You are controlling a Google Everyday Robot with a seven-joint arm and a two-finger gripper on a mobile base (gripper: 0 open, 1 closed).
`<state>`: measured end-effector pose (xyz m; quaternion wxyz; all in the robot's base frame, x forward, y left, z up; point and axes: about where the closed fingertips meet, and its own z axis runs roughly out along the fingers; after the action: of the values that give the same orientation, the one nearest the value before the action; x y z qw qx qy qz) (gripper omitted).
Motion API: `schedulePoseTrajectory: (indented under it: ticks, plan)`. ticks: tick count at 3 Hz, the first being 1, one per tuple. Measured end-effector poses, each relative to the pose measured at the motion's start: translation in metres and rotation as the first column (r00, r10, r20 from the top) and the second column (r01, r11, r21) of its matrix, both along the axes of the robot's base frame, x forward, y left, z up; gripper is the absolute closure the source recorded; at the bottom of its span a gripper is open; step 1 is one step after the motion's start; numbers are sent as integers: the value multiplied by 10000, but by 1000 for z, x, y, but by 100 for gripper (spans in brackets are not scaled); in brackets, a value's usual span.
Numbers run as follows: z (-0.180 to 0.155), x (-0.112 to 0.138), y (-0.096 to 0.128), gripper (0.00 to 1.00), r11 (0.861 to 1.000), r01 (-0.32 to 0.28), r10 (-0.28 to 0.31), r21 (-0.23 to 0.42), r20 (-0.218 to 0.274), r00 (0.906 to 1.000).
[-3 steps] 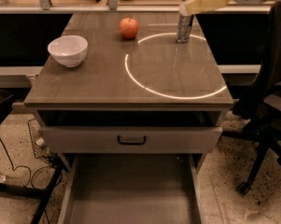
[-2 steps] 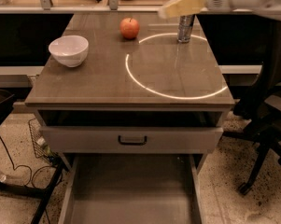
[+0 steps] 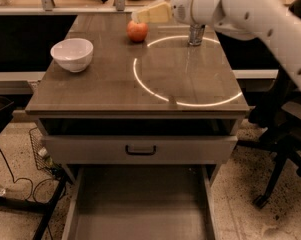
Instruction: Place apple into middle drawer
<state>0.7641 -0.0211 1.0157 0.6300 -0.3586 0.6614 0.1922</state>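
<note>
Cream gripper (image 3: 138, 16) just above red-orange apple (image 3: 137, 31), white bowl (image 3: 72, 54), brown tabletop (image 3: 102, 86) with bright white ring (image 3: 190, 104), grey-brown middle drawer (image 3: 140, 209).

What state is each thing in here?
apple: resting on the tabletop, not held.
gripper: in the air, close to the apple.
middle drawer: pulled open, apple not inside.
upper drawer: shut.
white bowl: upright.
silver can: upright.

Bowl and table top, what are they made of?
The bowl looks like glazed ceramic or hard plastic: smooth, white, softly shiny. The table top looks like brown wood-pattern laminate, glossy enough to mirror a ring of light. The gripper hovers close to the apple at the back.
</note>
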Motion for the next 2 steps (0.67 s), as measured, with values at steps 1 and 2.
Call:
schedulePoseTrajectory:
  ticks: [1,2]
  plan:
    - [-18,23,23,0,9997,-111,109,209,62,9999]
    - [-40,47,31,0,9997,-148,146,209,78,9999]
